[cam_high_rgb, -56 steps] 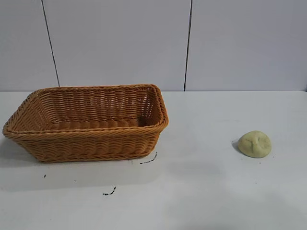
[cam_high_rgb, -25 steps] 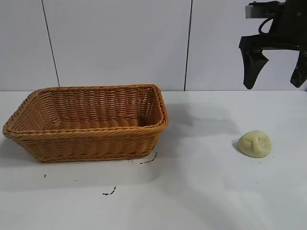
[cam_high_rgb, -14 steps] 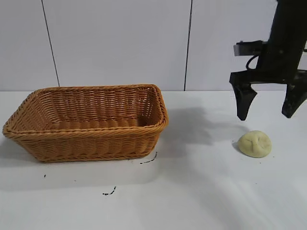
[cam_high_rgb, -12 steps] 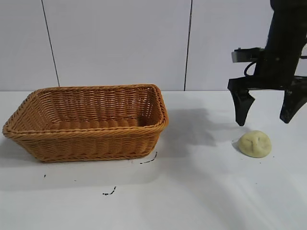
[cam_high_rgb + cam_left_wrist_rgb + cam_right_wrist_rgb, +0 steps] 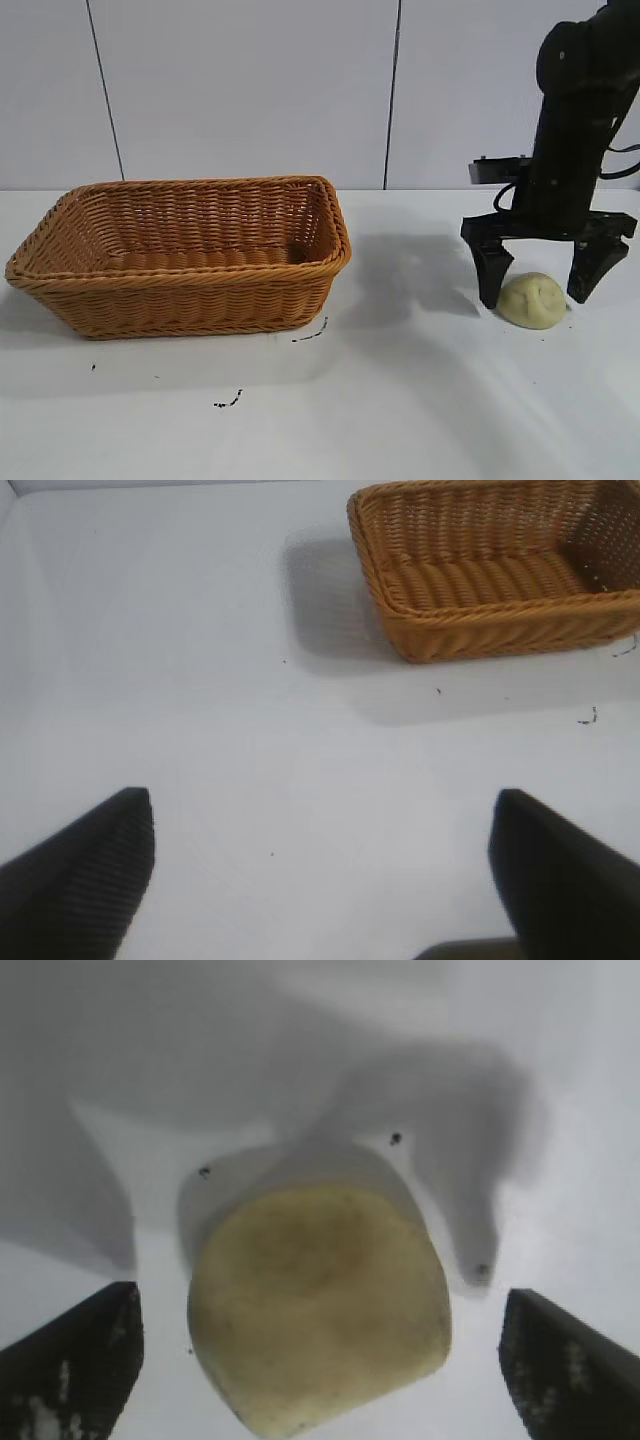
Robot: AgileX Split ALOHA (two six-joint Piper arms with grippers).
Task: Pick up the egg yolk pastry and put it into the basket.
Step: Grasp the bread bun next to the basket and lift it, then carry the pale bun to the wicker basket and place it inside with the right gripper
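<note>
The egg yolk pastry (image 5: 533,301), a small pale yellowish dome, lies on the white table at the right. It shows large in the right wrist view (image 5: 318,1305). My right gripper (image 5: 538,292) is open and down around it, one finger on each side, with gaps between the fingers and the pastry. The orange-brown wicker basket (image 5: 180,283) stands at the left of the table and is empty; it also shows in the left wrist view (image 5: 470,635). My left gripper (image 5: 320,820) is open and empty over bare table, apart from the basket, and is out of the exterior view.
The white table (image 5: 400,400) carries small dark marks (image 5: 228,403) in front of the basket. A pale panelled wall (image 5: 250,90) stands behind the table.
My right arm came into view from the upper right and came down, open, until its fingers straddle the pastry. The pastry and the basket have not moved.
</note>
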